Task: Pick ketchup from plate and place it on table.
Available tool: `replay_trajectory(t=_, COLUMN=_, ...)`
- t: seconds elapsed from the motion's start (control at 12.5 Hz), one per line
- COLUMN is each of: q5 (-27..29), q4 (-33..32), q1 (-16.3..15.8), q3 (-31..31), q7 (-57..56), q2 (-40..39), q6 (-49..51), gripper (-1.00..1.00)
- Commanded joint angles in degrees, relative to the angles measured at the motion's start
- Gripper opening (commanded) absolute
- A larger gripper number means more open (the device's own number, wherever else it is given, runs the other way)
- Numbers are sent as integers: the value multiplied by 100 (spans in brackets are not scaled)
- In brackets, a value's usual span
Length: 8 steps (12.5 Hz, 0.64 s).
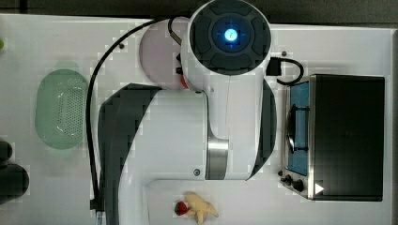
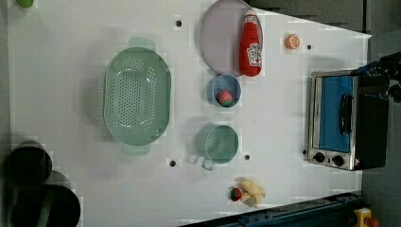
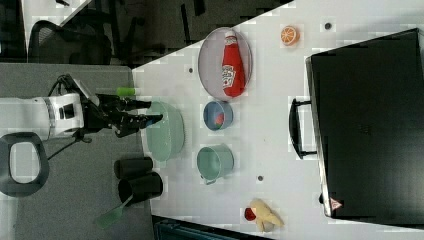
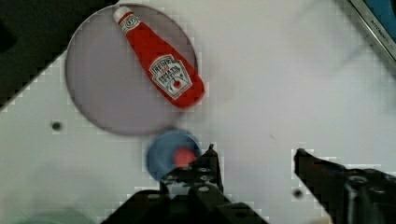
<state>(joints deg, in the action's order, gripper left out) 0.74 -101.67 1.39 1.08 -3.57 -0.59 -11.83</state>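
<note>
We see the small red toy ketchup bottle with white cap and label (image 4: 159, 65) lying flat on the large round greyish-lilac plate (image 4: 100, 95), in the wrist frame's upper left. Its long axis runs diagonally, cap toward the plate's far rim, base overhanging the near rim toward the small blue round dish (image 4: 166, 156). The black gripper (image 4: 254, 156) hangs above the white counter (image 4: 289, 79) with jaws wide apart, holding nothing. The bottle sits up and left of the jaws in that frame, well apart. In the left view's upper middle, the bottle (image 2: 250, 45) lies along the plate's right edge. We judge the reach must travel toward the plate and the wrist turn so the jaws close across the bottle's width.
</note>
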Motion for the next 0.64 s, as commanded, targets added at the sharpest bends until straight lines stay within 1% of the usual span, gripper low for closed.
replay_trajectory(t=0.08, q5=102, q4=-681, q1=601, q3=235, q7=180, q2=1590, q6=1190, gripper=58)
replay_trajectory(t=0.24, q5=102, q4=-681, q1=591, q3=252, q7=167, q2=1492, q6=1127, gripper=98)
replay_trajectory(t=0.4, q5=102, q4=-680, q1=585, q3=308, q7=90, q2=1237, q6=892, gripper=100)
replay_trajectory(t=0.64, q5=102, q4=-674, q1=567, q3=430, q7=-125, q2=652, q6=441, gripper=100)
